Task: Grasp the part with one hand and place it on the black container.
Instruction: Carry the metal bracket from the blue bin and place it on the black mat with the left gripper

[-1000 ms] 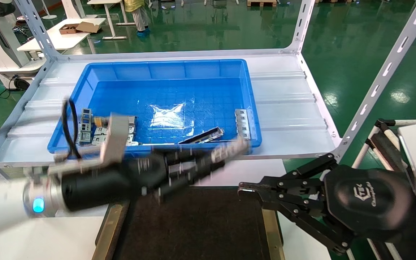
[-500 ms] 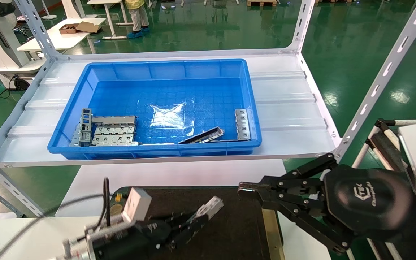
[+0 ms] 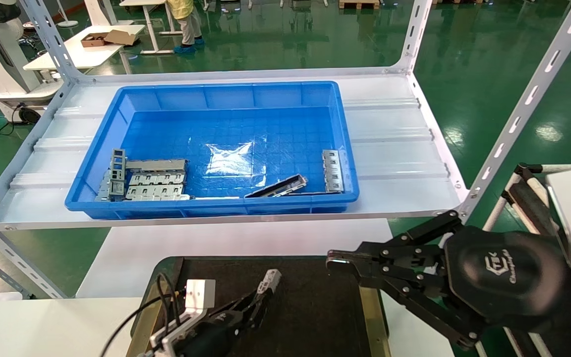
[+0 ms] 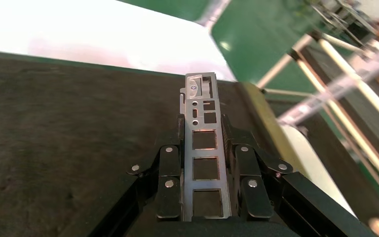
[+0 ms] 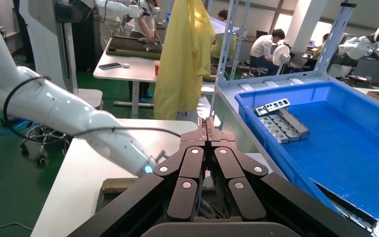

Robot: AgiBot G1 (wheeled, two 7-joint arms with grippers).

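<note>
Gripping the part [image 4: 203, 148] lengthwise, the left gripper [image 3: 256, 303] sits low over the black container [image 3: 310, 307], near its left-front area in head view. Jaws clamped on the part from both sides; wrist view shows the windowed face up, tip sticking out past the fingers [image 4: 169, 173]. The part hangs clear above the dark mat. Right gripper [image 3: 350, 263] parked at the container's right edge, off to the side, jaws pressed together w/ nothing between them; its fingertips meet in the right wrist view [image 5: 207, 129]. On the shelf behind, blue bin [image 3: 216, 94] holds leftover metal pcs: slotted plates [image 3: 155, 186] at its left-front corner, a dark trough strip [image 3: 276, 186] near the front wall, another windowed channel [image 3: 332, 171] by the right wall.
</note>
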